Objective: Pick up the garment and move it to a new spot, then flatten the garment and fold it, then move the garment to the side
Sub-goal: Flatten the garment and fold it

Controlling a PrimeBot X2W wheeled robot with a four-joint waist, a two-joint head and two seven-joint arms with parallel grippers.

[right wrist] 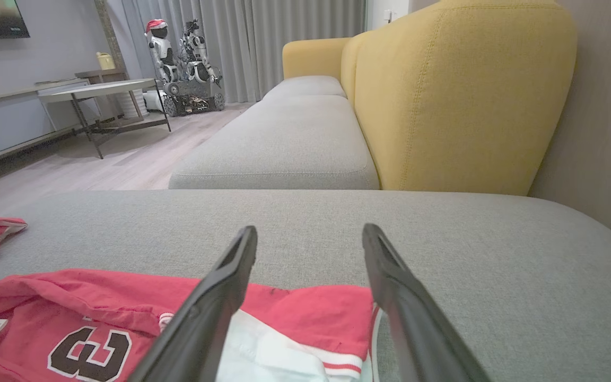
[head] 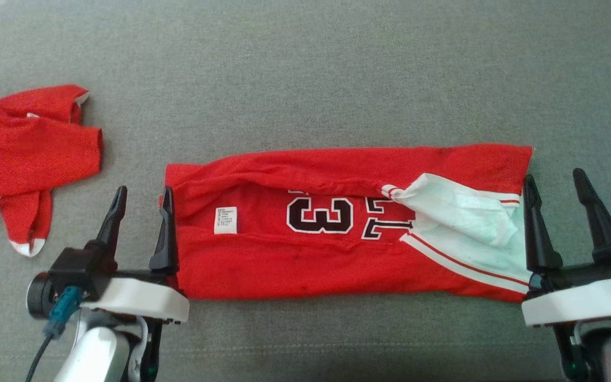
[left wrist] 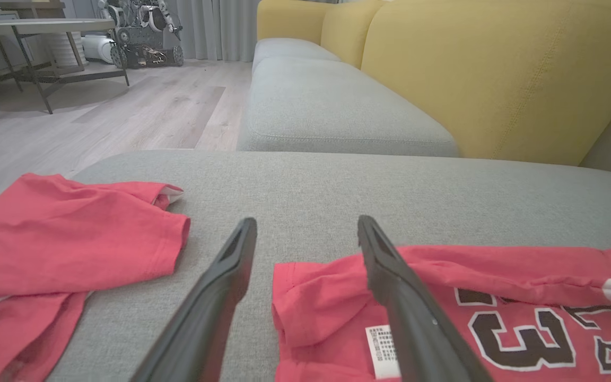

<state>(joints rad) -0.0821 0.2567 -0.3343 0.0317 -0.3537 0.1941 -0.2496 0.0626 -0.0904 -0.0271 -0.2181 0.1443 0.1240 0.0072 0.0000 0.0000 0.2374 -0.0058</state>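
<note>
A red jersey, the garment [head: 305,254] [left wrist: 496,297] [right wrist: 98,313], lies folded into a long band across the grey cushion, with black number print, a white label and a white inner panel at its right end. My left gripper [head: 143,197] [left wrist: 308,228] stands open at the band's left end, its inner finger [head: 166,228] over the garment's edge. At the right end my right gripper [head: 553,180] [right wrist: 310,233] is open too, one finger [head: 536,225] by the white panel. Nothing is held in either.
A second red garment [head: 24,154] [left wrist: 61,239] lies crumpled at the far left of the grey cushion [head: 305,79]. Beyond it a yellow sofa back [right wrist: 464,95], a wooden floor, a low table [right wrist: 98,90] and a wheeled robot [right wrist: 183,69].
</note>
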